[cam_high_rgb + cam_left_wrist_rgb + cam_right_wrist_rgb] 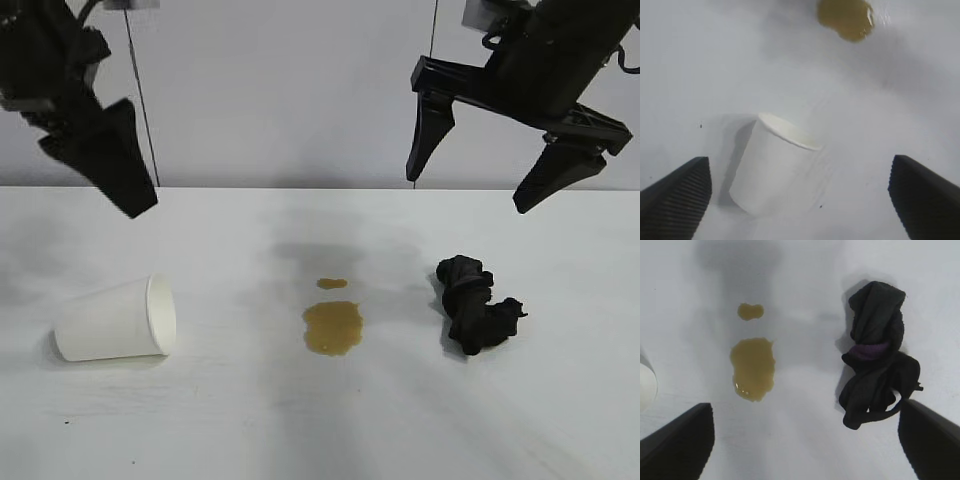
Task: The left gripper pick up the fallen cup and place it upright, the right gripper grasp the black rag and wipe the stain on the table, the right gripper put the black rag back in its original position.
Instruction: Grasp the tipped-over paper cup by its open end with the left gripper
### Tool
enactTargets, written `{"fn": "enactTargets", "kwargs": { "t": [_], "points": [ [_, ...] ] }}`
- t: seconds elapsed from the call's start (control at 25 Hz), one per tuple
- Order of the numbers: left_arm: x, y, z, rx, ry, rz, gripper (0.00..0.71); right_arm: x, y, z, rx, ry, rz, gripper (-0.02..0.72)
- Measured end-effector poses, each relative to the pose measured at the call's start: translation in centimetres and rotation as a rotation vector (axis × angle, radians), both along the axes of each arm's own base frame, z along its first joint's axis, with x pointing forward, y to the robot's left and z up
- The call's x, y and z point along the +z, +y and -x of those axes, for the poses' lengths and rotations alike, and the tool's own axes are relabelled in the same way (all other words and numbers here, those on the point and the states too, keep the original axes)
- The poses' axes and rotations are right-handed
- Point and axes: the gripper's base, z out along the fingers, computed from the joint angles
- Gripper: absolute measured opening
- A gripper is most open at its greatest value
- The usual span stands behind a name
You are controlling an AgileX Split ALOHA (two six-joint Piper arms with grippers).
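Two robot arms hang over one big white table (560, 420), and nothing is being held. The table is the biggest thing here, and everything else lies on it.

The right gripper (500, 170) hangs up high over the right side, above the black rag. Its two fingers are spread wide with nothing between them. It looks like it is waiting for its turn.

The left gripper (105, 160) hangs high over the left side, above the cup. In the left wrist view its fingers (675, 192) stand far apart, with the cup between them but lower down, not touched. I think it is lined up this way so it can drop down and close on the cup.

The cup (115, 320) lies on its side at the left, with its open mouth facing the middle of the table. It needs standing up.

The black rag (475, 305) is a lumpy twist of cloth at the right, just beside the stain, so it is handy for wiping.

The stain (333, 327) is a brown-yellow puddle in the middle, between cup and rag, with a smaller spot close behind it. It is not wiped yet.
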Motion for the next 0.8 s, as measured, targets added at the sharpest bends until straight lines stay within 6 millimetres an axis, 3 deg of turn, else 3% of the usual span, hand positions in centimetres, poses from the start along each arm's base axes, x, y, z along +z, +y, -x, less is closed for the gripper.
{"fn": "enactTargets", "kwargs": {
  "t": [0.44, 0.68, 0.8],
  "points": [
    [-4.2, 0.3, 0.6, -0.059, -0.159, -0.104, 0.694, 0.0, 0.0, 0.0, 0.0, -0.001, 0.0, 0.694],
    [-5.3, 0.5, 0.8, -0.052, -0.163, -0.107, 0.694, 0.0, 0.0, 0.0, 0.0, -0.001, 0.0, 0.694],
    [-6.8, 0.3, 0.5, -0.052, -0.129, -0.118, 0.694, 0.0, 0.0, 0.0, 0.0, -0.002, 0.0, 0.694]
  ]
}}
